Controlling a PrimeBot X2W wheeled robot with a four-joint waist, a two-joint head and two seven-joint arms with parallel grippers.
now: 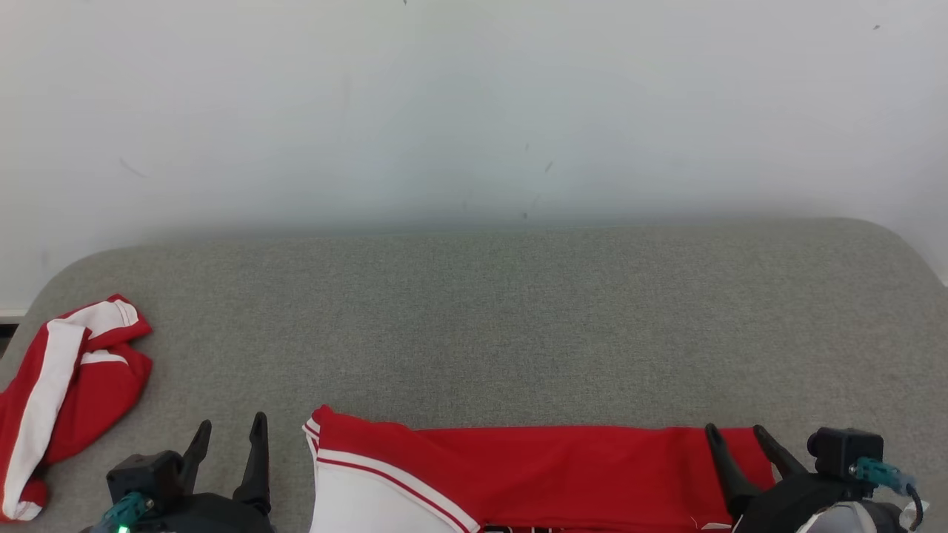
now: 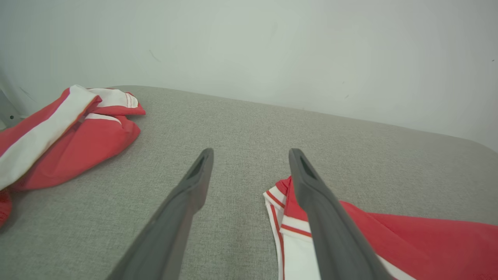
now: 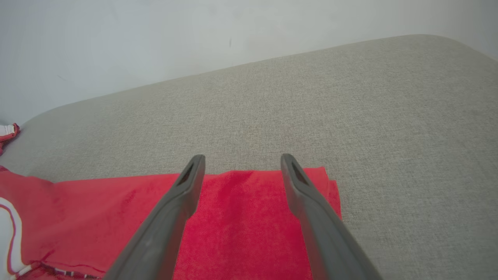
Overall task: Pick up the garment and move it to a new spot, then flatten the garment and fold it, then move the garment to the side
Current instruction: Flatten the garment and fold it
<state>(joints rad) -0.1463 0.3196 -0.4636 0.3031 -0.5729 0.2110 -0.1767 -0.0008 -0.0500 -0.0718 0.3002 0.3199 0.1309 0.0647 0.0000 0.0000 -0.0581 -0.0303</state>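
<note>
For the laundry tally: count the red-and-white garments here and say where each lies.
2. A crumpled garment lies at the left edge of the grey surface; a spread garment lies along its near edge, centre to right. Others may be hidden out of view.

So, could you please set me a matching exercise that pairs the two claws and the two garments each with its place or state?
Things:
1. left claw
2. right claw
3. crumpled garment
4. flat garment

Places or states:
A. spread along the near edge, in the middle
B. open, above the flat garment's right end
C. bunched at the left edge
D. open, above bare grey surface

Pairs: 1-D; 2-B; 3-C; 4-A
</note>
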